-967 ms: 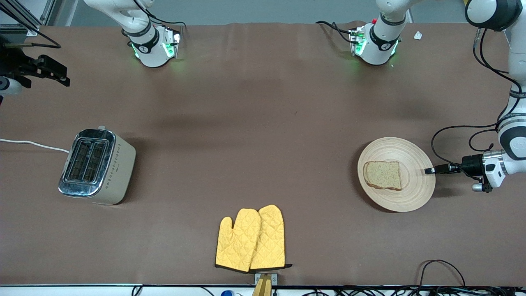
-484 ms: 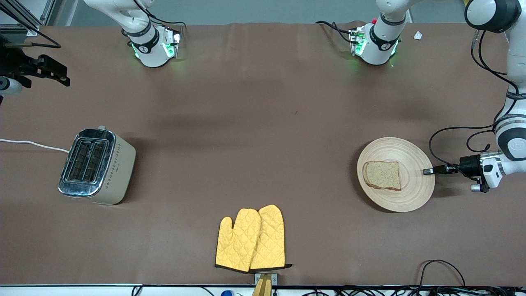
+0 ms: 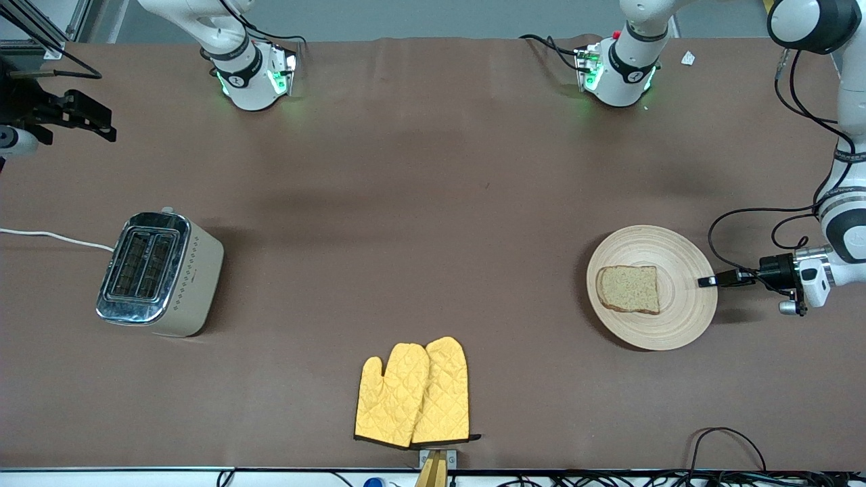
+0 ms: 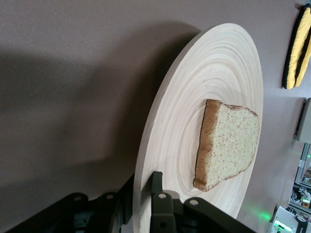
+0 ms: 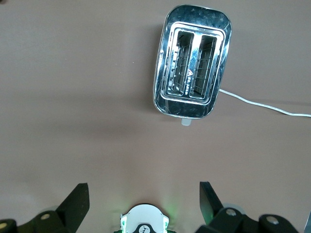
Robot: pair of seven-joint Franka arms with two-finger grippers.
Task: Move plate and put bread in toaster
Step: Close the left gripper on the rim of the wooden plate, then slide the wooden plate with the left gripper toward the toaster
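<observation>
Both Franka arms are glossy white with rounded link shells and dark grey bands at the joints. Each base [image 3: 252,78] is a white dome lit by green lights, ringed by a black collar with a small white mark; the left arm's base [image 3: 619,74] also carries a red button and black cables. Loose black cables loop along the left arm's forearm [image 3: 842,223] to a silver wrist flange. The left gripper [image 3: 708,281] is black and slim-fingered. The right gripper [image 3: 88,122] is matte black and angular, with pale screws showing on its finger mounts [image 5: 228,213].
</observation>
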